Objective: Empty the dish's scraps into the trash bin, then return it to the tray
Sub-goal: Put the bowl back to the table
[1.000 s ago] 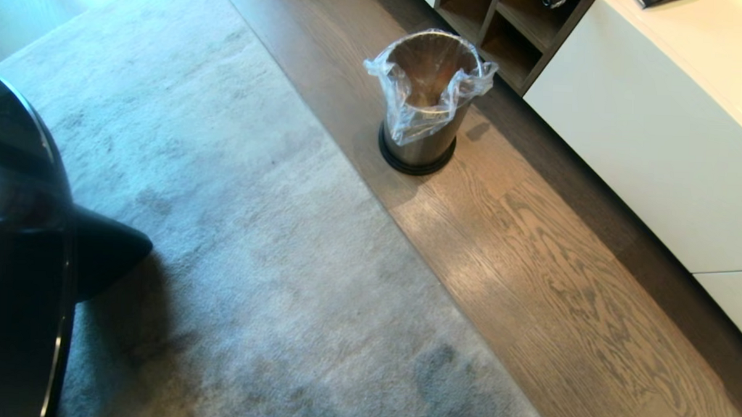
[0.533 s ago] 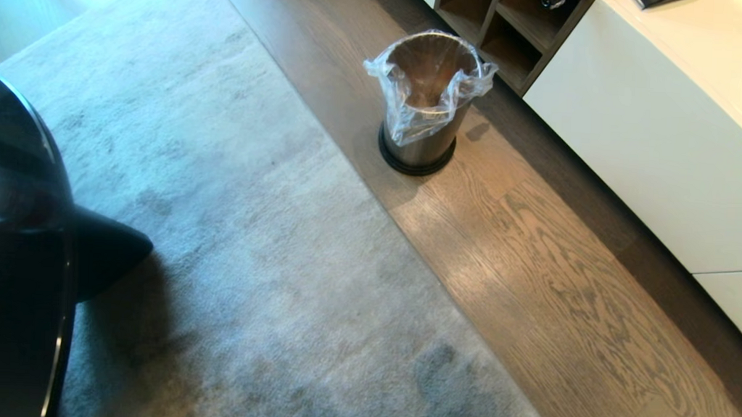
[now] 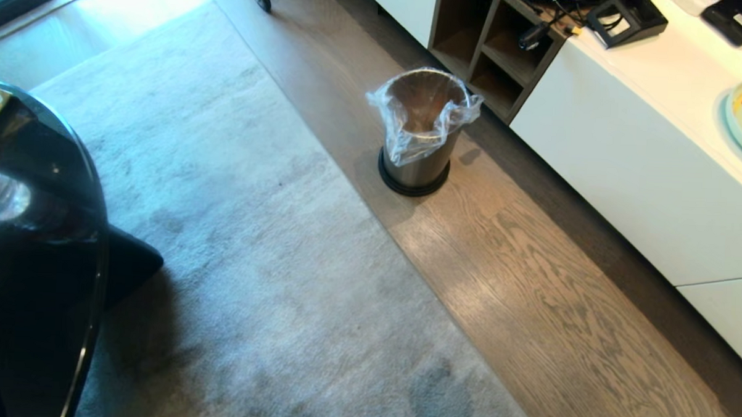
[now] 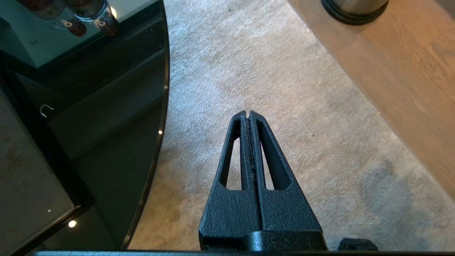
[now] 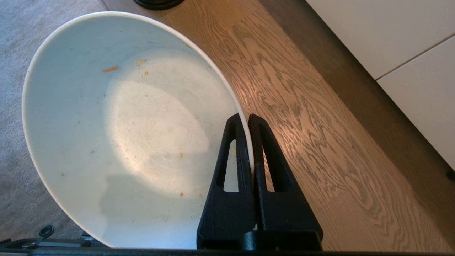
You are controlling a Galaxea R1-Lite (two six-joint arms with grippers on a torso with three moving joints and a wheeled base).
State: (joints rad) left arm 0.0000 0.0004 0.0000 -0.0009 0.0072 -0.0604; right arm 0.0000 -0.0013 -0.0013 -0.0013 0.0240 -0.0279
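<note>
The dish (image 5: 117,135) was pinched by its rim in the right gripper (image 5: 248,122), emptied save for a few orange flecks, presumably kept tilted for carrying back. The left gripper (image 4: 248,115) was pressed together, empty, over grey carpet (image 3: 270,260). Farther off, the trash bin (image 3: 420,130) was noted on wood flooring (image 3: 528,288) beside a white cabinet (image 3: 625,168). No tray was seen.
</note>
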